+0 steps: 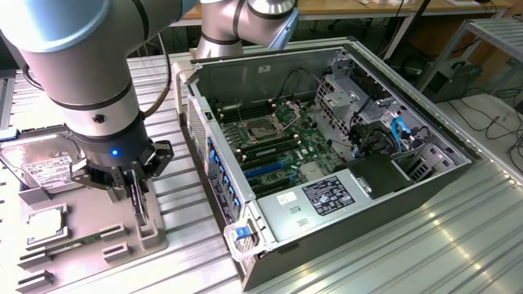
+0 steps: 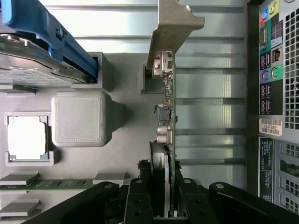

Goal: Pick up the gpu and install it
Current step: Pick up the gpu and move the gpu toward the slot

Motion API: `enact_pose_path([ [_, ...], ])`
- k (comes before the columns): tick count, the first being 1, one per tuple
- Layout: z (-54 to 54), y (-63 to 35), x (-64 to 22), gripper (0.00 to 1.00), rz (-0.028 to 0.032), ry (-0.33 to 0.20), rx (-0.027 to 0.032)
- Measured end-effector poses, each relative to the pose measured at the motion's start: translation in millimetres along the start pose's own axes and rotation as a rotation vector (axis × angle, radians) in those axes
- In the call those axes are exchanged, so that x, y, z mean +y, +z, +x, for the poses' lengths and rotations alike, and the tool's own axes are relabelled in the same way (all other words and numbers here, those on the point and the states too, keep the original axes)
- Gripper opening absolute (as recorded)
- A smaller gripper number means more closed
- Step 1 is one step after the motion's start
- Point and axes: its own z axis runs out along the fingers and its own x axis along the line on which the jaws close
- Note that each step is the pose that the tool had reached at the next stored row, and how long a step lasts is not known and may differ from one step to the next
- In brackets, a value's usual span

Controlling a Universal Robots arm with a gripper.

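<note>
Around the gpu (image 2: pixel 169 86), gripper (image 2: pixel 161 198) tight

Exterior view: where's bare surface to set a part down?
Free: ribbed metal table at the exterior view's right of the open black computer case; narrow strip between case and grey parts tray. Crowded: tray holds silver hard drive, green memory stick, and the gripper clamped on the black gpu card.

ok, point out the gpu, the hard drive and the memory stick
gpu (image 2: pixel 167 116), wrist view, on the card's edge at mid-length
hard drive (image 1: pixel 46 168), exterior view, on its white label
memory stick (image 2: pixel 46 184), wrist view, on the green board
</note>
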Motion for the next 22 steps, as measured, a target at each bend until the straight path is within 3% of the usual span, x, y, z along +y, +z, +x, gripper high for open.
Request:
enact_pose_path([
  [7, -0.5, -20.3, 1.0, 0.28, -0.0001, 0.0, -0.0001],
  [15, -0.4, -20.7, 1.0, 0.28, -0.0008, 0.0, 0.0001],
  [22, -0.8, -31.6, 1.6, 0.28, -0.0023, 0.0, -0.0001],
])
